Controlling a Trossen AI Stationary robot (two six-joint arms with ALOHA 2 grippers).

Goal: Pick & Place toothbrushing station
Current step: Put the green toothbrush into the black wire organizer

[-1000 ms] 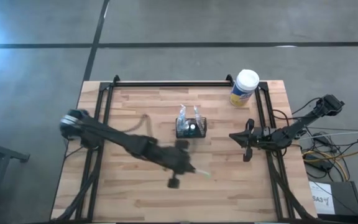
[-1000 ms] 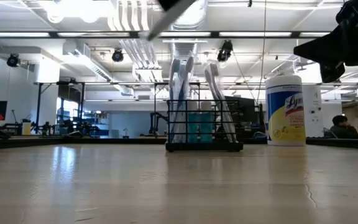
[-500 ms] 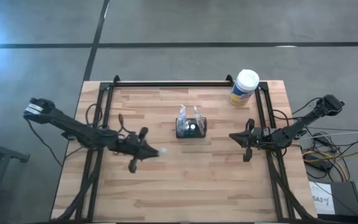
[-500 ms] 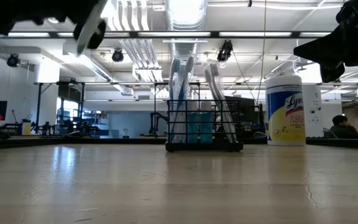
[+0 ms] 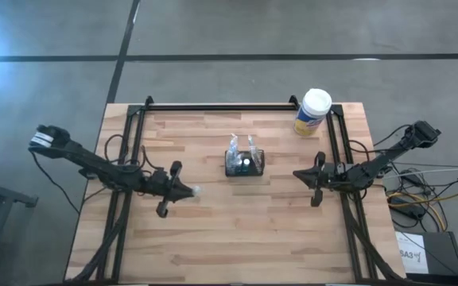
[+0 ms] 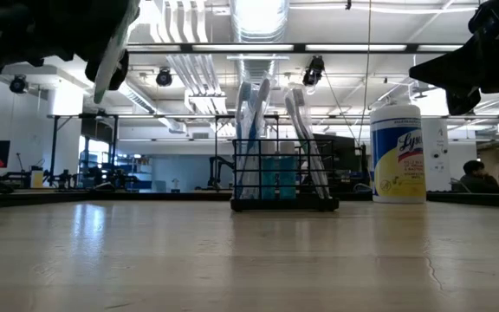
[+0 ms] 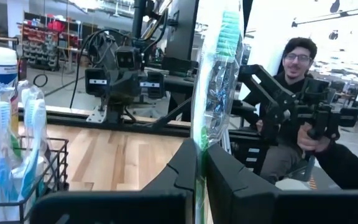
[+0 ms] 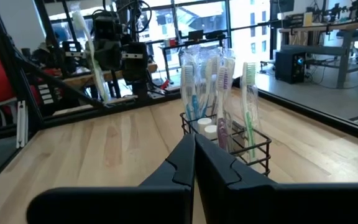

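Observation:
The black wire holder (image 5: 245, 164) stands on its base at the table's middle with several wrapped toothbrushes upright in it. It also shows in the low view (image 6: 284, 178), the right wrist view (image 8: 229, 140) and the left wrist view (image 7: 23, 174). My left gripper (image 5: 183, 191) is left of the holder, above the table, shut on a wrapped toothbrush with green bristles (image 7: 217, 74). My right gripper (image 5: 299, 174) hovers right of the holder, shut and empty (image 8: 194, 155). My left gripper pinches the wrapped toothbrush between its two fingers at the handle (image 7: 199, 163), well below the bristle head (image 7: 230, 25). The brush sticks out past the fingertips toward the holder's side of the table (image 5: 192, 191). It is lifted clear of the table (image 6: 111, 56).
A white-capped, yellow-labelled canister (image 5: 313, 112) stands at the far right of the table. Black rails run along the table's left, right and far edges (image 5: 221, 106). Beyond the table a person (image 7: 297, 68) sits holding a handle rig.
My left gripper has swung from the near middle of the table toward the left edge and a little toward the far edge, turning as it went. It has stayed shut on the toothbrush, which has stayed clear of the table.

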